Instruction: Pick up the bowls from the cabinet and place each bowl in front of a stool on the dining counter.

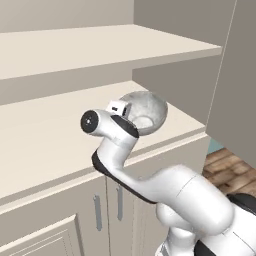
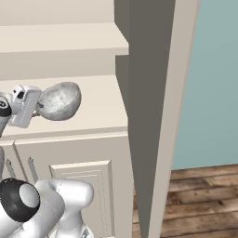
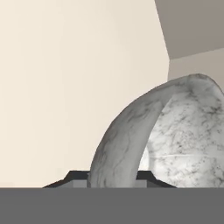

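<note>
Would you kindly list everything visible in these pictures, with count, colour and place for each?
grey speckled bowl: one, grey stone-like, tipped on its side, held at its rim above the cabinet's top surface.
cabinet: one, cream-beige, with a shelf above and panelled doors below.
door handles: two, slim grey, upright side by side on the lower doors.
tall panel: one, dark grey, standing at the cabinet's right end.
wall: pale teal, right of the panel.
floor: brown wood planks, lower right.
gripper: one, white hand with dark finger tips, shut on the bowl's rim.
arm: one, white with dark joints, rising in front of the doors.
</note>
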